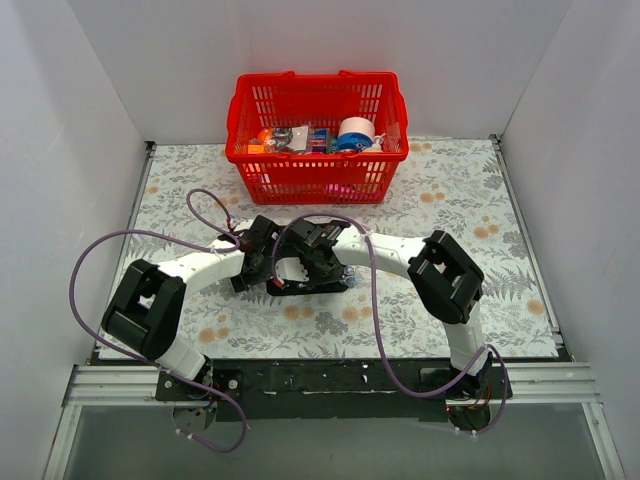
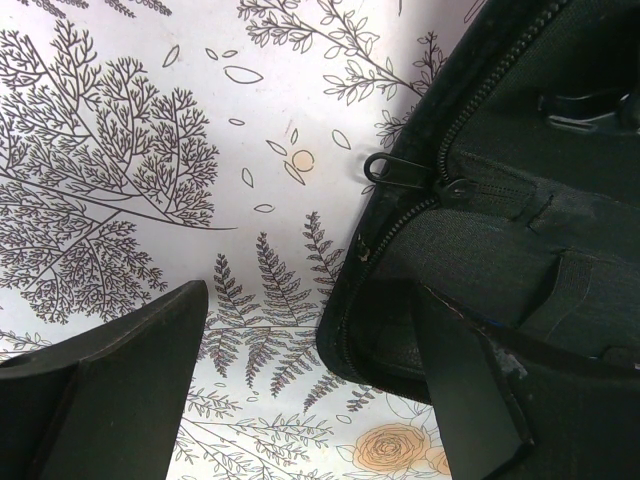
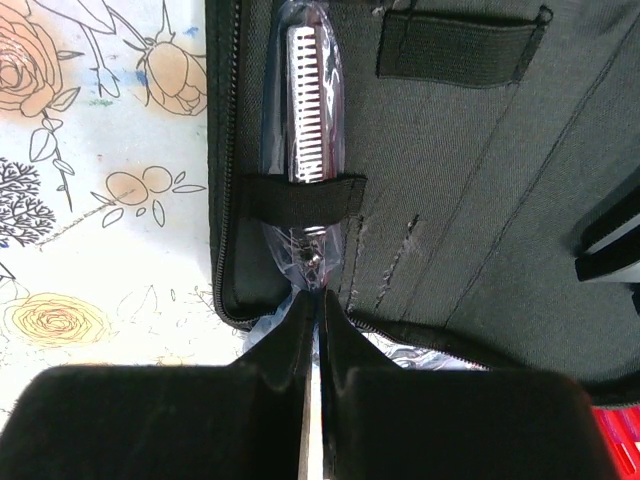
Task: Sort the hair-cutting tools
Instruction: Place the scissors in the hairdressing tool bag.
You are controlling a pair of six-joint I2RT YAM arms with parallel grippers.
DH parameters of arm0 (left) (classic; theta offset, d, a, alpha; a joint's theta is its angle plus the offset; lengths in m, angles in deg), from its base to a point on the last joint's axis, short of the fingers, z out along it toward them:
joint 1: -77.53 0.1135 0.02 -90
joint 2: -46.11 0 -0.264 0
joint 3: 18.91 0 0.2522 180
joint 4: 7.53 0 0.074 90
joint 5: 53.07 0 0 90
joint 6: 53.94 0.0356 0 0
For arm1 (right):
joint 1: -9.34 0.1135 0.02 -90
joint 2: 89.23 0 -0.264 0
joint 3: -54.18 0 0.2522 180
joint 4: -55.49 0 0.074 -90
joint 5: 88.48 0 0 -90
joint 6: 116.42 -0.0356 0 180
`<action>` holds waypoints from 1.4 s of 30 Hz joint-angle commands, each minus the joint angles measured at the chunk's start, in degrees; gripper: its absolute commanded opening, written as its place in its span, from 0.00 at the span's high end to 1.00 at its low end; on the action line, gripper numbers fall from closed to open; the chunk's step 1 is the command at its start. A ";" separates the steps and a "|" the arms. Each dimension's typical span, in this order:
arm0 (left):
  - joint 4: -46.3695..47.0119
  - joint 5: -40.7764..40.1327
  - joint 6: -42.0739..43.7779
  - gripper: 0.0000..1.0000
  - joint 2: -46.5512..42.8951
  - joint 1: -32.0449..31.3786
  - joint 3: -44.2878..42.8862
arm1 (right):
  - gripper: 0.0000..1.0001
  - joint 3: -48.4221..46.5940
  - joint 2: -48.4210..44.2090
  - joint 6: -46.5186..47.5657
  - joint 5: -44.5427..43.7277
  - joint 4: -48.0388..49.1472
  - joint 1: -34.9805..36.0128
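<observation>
In the black pouch, scissors (image 3: 310, 110) lie just ahead of the pressed-together right end effector (image 3: 312, 310).

Top view: black pouch (image 1: 310, 289) mostly hidden under both wrists. Red basket (image 1: 318, 165) behind pouch, contents too small to name. Right wrist view: thinning scissors (image 3: 312, 110) in pouch, handles hidden behind right gripper (image 3: 314, 305); unclear whether its closed fingers pinch them. Pouch cut off there by top and right edges. Left wrist view: pouch runs off right edge; left gripper fingers (image 2: 110, 390) cut by bottom edge.
</observation>
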 commanded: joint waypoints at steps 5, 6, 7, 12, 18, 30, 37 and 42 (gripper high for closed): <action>-0.94 1.01 0.02 0.17 -0.22 -0.46 1.88 | 0.99 -3.29 1.65 0.76 6.99 4.68 2.60; -1.02 1.01 0.02 0.17 -0.22 -0.46 1.97 | 0.99 -3.29 1.39 0.76 7.08 4.94 2.60; -1.03 1.10 -0.07 0.17 -0.22 -0.46 2.06 | 0.99 -3.29 1.30 0.67 7.26 5.12 2.60; -0.94 1.27 -0.07 0.17 -0.05 -0.37 1.88 | 0.99 -3.47 0.51 0.06 9.45 7.31 3.03; -0.94 1.54 0.02 0.17 -0.14 -0.46 2.15 | 0.99 -4.08 1.64 -5.38 8.14 11.62 3.39; -0.32 2.59 0.20 0.17 0.48 -0.54 2.06 | 0.99 -2.41 1.39 -11.62 -2.05 13.82 3.21; -0.24 2.59 0.11 0.17 0.65 -0.54 2.24 | 0.99 -0.92 0.16 -17.16 -4.43 13.64 2.95; -0.32 2.68 0.11 0.17 0.83 -0.54 2.24 | 0.99 1.28 -1.42 -19.80 -5.48 14.00 2.95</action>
